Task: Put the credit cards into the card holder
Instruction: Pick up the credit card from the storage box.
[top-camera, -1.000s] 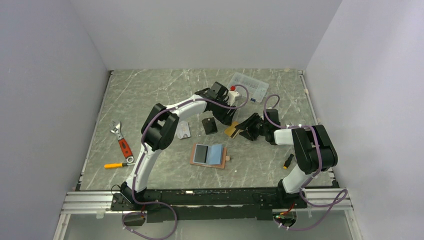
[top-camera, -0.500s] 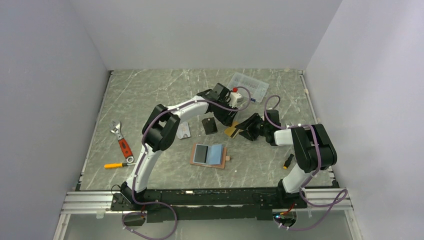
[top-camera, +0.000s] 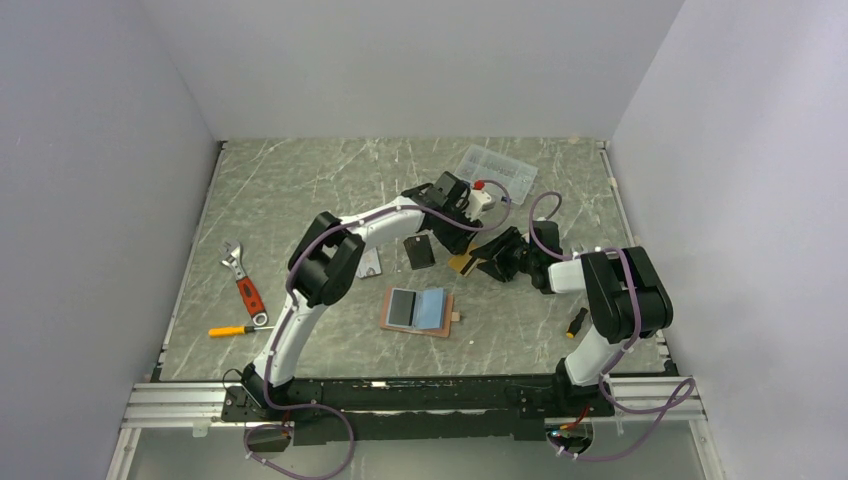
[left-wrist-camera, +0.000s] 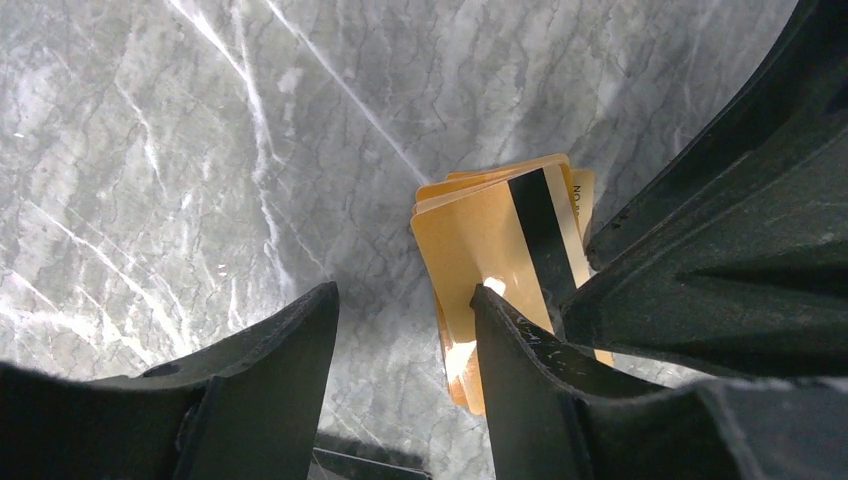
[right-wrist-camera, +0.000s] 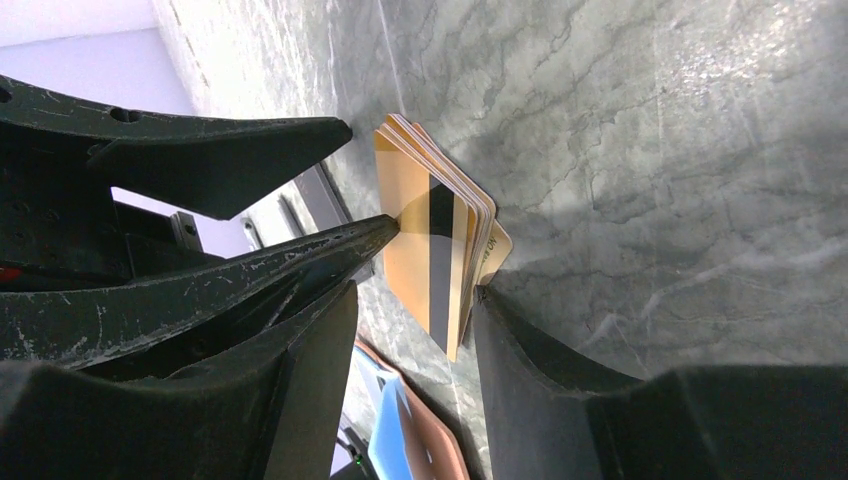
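Observation:
A stack of orange-gold credit cards (top-camera: 462, 264) with a black stripe lies mid-table. It also shows in the left wrist view (left-wrist-camera: 490, 250) and the right wrist view (right-wrist-camera: 430, 240). My left gripper (top-camera: 458, 246) (left-wrist-camera: 405, 295) is open, and its right finger touches the top card. My right gripper (top-camera: 484, 262) (right-wrist-camera: 415, 292) is open around the stack's end, with one finger against the stack's edge. The tan card holder (top-camera: 418, 310) (right-wrist-camera: 415, 435) lies open nearer me, blue pockets up. A pale silver card (top-camera: 370, 264) lies partly under the left arm.
A small black rectangle (top-camera: 419, 250) lies left of the cards. A clear plastic box (top-camera: 497, 170) is behind them. A wrench (top-camera: 243, 280) and a screwdriver (top-camera: 235, 330) lie at the left. A small black-orange item (top-camera: 577, 322) lies at the right.
The left arm's wrist has shifted right and a little nearer, with its gripper still over the card stack. The right gripper has not moved.

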